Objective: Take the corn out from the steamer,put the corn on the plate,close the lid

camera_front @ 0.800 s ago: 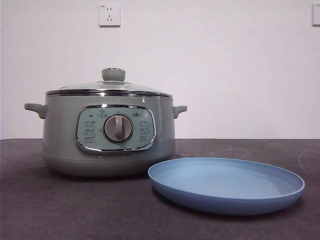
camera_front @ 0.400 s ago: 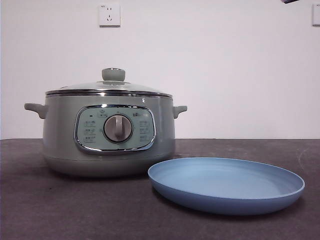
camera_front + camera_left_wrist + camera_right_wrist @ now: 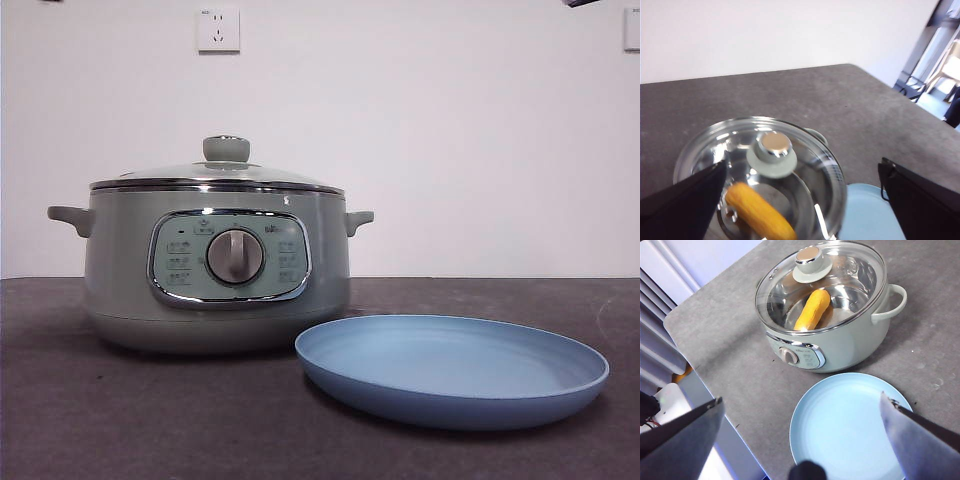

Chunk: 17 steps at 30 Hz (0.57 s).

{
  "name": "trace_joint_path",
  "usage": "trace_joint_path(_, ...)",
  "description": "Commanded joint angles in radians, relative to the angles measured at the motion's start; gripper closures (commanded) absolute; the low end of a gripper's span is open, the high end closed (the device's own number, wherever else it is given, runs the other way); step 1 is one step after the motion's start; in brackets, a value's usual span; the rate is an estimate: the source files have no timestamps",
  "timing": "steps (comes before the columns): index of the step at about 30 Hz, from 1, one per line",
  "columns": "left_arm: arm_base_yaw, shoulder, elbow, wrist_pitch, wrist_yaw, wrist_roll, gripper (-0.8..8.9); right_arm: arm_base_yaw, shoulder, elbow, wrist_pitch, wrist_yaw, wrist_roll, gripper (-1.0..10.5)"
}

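Grey tabletop carries everything; the plate [image 3: 452,368] lies bare just in front of the steamer [image 3: 215,265], ready to receive; the lid [image 3: 822,282] sits shut on the steamer, corn [image 3: 812,309] beneath it; left gripper [image 3: 800,200] hangs high to the left of the knob, jaws wide, holding nothing; right gripper [image 3: 802,435] waits open over the plate.

A pale sage-green steamer [image 3: 217,270] with a silver dial and a chrome-edged panel of faint grey symbols sits on a dark grey, faintly speckled table [image 3: 120,420], beside a plain light-blue plate [image 3: 452,368]. Its lid [image 3: 840,277] is clear glass with a shiny metal rim and a pale green knob capped in silver, and through it shows the yellow-orange corn [image 3: 812,309] against a bright steel lining. The wall behind is white, with a white socket [image 3: 219,30].
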Motion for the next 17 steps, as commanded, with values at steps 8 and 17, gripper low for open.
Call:
trace_joint_path(8, -0.145, 0.306, 0.164, 0.071, -0.175, 0.114, 2.92, 0.002, 0.000, 0.003, 0.002, 0.003, 0.002, 3.4)
trace_joint_path(17, -0.235, 0.505, 0.200, 0.185, -0.288, 0.149, 2.92, 0.002, 0.000, 0.003, 0.001, 0.003, 0.003, 3.4)
